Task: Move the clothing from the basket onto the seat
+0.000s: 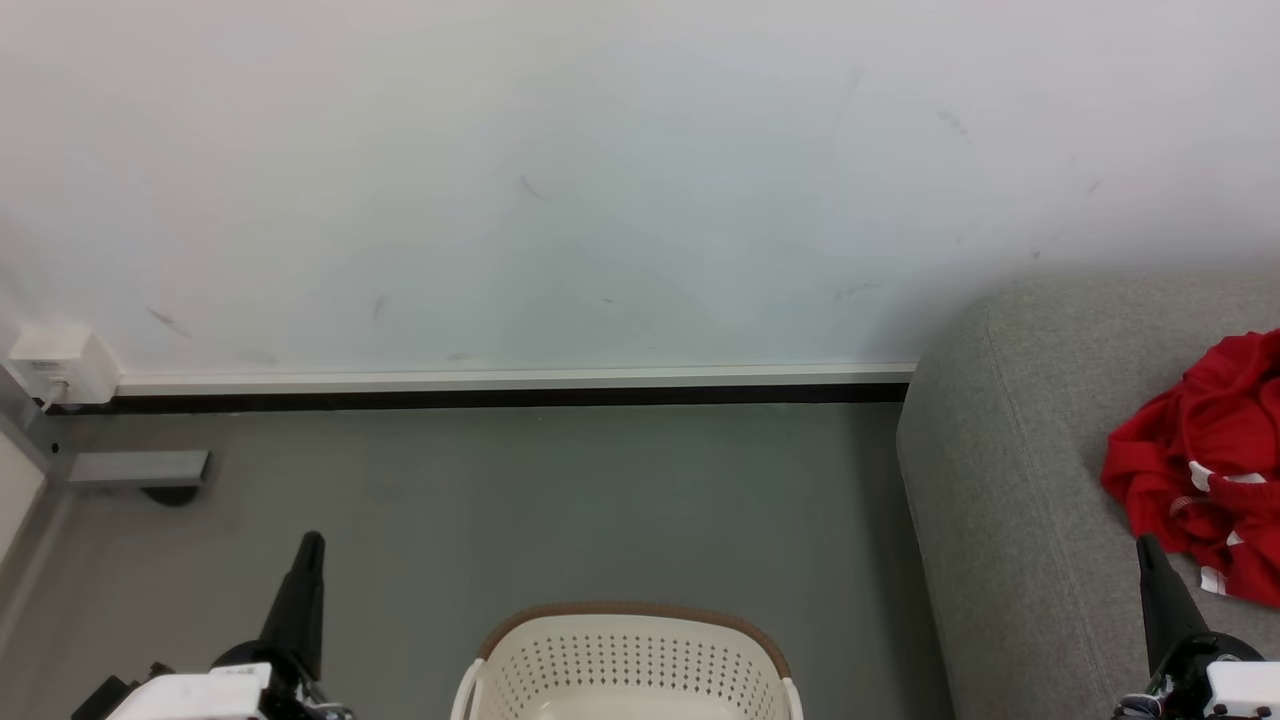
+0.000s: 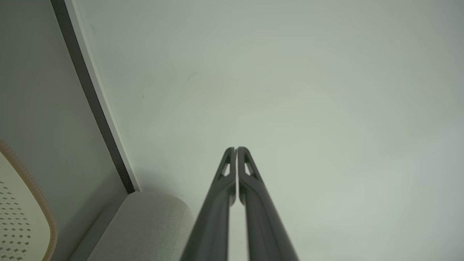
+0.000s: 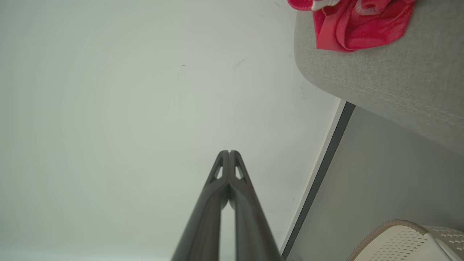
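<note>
The red clothing [image 1: 1215, 460] with white trim lies crumpled on the grey seat [image 1: 1000, 480] at the right edge of the head view; the same clothing [image 3: 357, 25] rests on the seat [image 3: 398, 79] in the right wrist view. The cream basket [image 1: 625, 665] with its brown rim stands on the floor at bottom centre; no red shows in the part of its inside that I see. My left gripper [image 1: 310, 545] points up left of the basket, shut and holding nothing [image 2: 236, 149]. My right gripper [image 1: 1148, 548] is raised beside the clothing, shut and bare [image 3: 229, 152].
A pale wall with a white and black baseboard [image 1: 500, 385] runs behind the grey floor. A white socket box [image 1: 60, 365] and a grey bracket [image 1: 135, 468] sit at the far left. The basket's rim [image 2: 36, 195] and the seat's corner [image 2: 145, 224] show in the left wrist view.
</note>
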### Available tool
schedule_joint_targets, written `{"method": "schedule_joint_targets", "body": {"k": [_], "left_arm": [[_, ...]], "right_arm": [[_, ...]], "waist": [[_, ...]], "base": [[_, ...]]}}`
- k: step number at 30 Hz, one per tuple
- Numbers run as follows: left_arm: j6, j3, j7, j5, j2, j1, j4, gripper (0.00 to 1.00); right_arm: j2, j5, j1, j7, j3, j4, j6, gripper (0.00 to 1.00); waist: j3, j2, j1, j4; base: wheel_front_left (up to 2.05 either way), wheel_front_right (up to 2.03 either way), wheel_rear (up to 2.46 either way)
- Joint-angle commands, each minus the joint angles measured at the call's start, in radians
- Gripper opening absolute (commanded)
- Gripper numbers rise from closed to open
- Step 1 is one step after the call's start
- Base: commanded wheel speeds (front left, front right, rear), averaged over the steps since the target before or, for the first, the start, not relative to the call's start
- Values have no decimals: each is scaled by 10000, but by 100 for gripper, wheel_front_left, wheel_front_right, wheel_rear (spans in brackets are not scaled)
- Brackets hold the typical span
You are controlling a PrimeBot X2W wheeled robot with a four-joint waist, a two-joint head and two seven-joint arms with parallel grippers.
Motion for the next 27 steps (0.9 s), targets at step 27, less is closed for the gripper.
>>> {"method": "schedule_joint_targets", "body": {"k": [27], "left_arm": [[-68,5,43,-138,21,-72,-35,0]], "right_arm": [[4,8,-122,36,-46,-36,4,0]], "waist": [[0,0,0,0]], "base": [[0,0,0]]}}
